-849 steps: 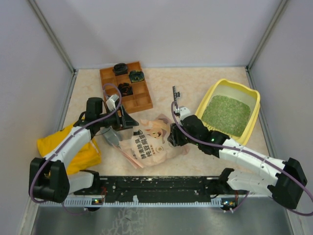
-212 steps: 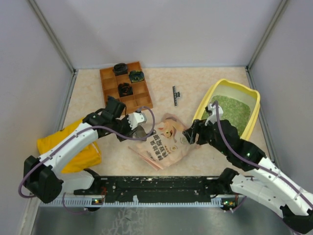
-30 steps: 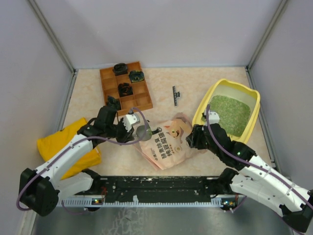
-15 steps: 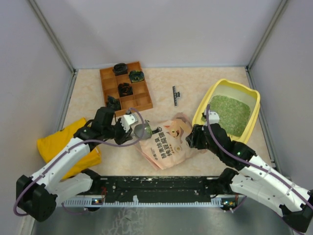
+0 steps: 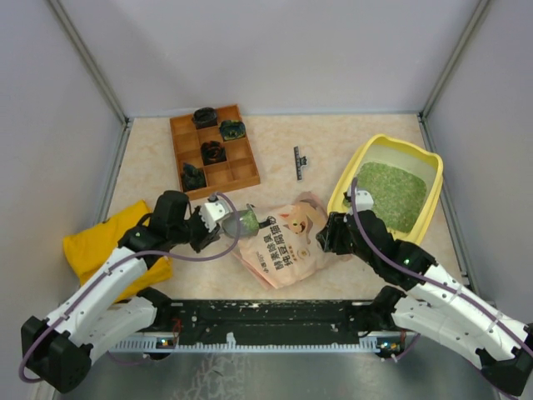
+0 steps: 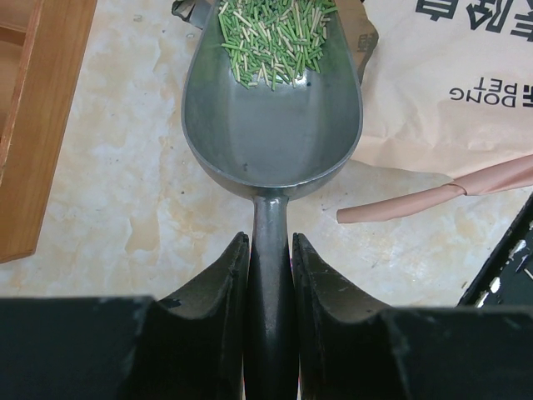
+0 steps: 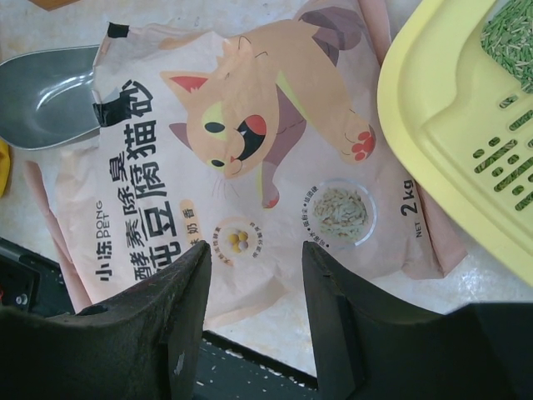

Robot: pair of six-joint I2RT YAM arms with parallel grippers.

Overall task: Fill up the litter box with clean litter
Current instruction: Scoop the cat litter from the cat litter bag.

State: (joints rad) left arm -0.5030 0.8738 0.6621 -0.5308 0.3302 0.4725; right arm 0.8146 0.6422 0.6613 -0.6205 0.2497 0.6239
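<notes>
The top camera sits high up behind the two arms and looks down on the whole worktop (image 5: 333,142). The left wrist camera is very close and low. It looks forward past the left pincer (image 6: 271,250) along the grey scoop (image 6: 271,125). The right wrist camera looks down past the right pincer (image 7: 254,267) from a bit higher, onto the pink pouch (image 7: 250,167), with the litter box (image 7: 441,142) at its right. All three views show the grey scoop and the pink pouch.

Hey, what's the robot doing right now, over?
Left tool shut on grey scoop, green litter loaded. Right tool open over pink pouch. Litter box partly filled; pouch lies between scoop and box.
</notes>
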